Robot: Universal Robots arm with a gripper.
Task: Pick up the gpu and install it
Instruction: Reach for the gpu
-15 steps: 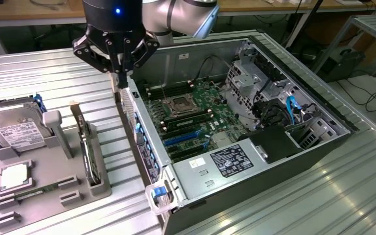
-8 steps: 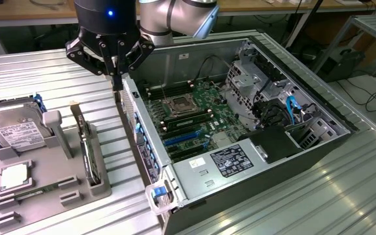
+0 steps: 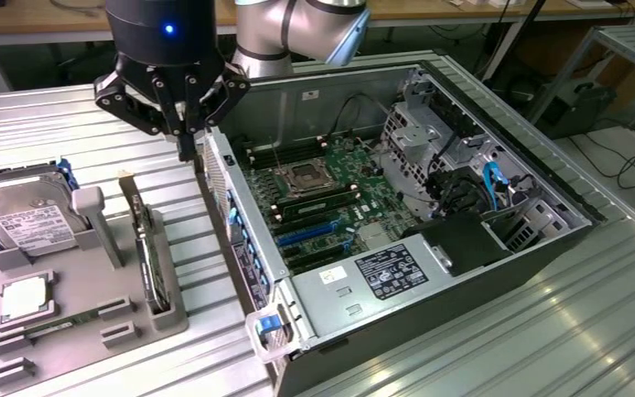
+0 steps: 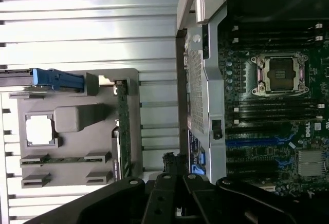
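Gripper (image 3: 188, 149) hangs pinched shut, seemingly empty, near the gpu (image 3: 145, 248); dropping closed could jab its top edge.

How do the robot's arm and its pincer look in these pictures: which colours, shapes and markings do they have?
The arm is made of rounded silver-grey tube segments with a grey joint cap. The pincer is black: a cylindrical body with a small blue light, and angular linked fingers with silver screws.
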